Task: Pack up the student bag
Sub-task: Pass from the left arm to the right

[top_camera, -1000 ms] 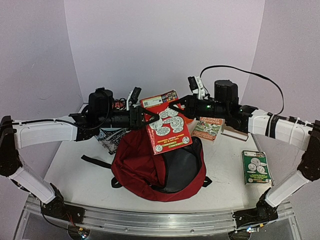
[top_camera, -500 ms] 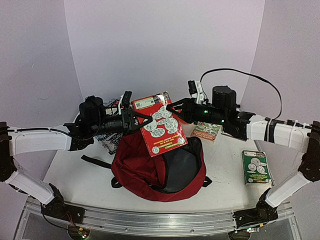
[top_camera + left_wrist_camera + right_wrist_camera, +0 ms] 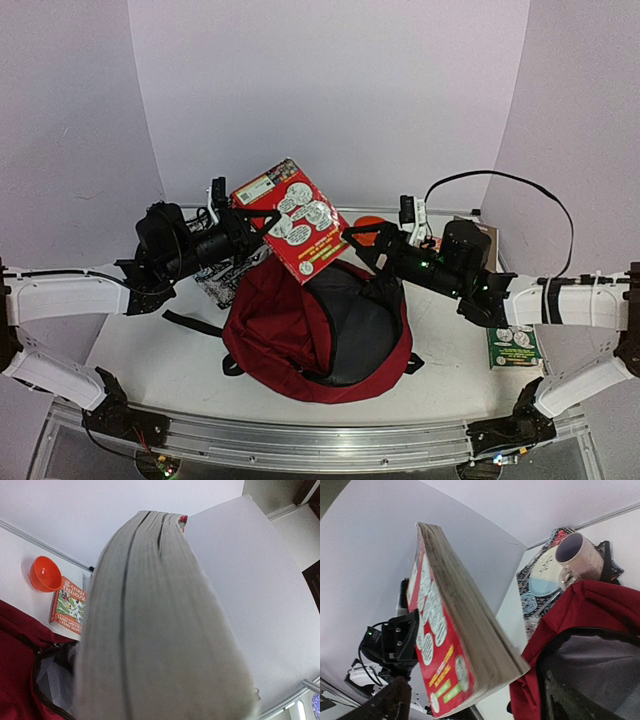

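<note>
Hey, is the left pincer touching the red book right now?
Touching. The top view shows the left pincer clamped on an edge of the red book, held aloft.

The student bag (image 3: 285, 350) is matt woven red cloth with a smoother grey lining (image 3: 355, 325) (faintly sheened), the red book (image 3: 295, 220) has a glossy printed cover over matt paper pages, and the orange bowl (image 3: 44, 574) looks like smooth, shiny plastic.

Orange-red book (image 3: 69, 607) cover reading "STOREY TREEHOUSE", other print illegible
</note>
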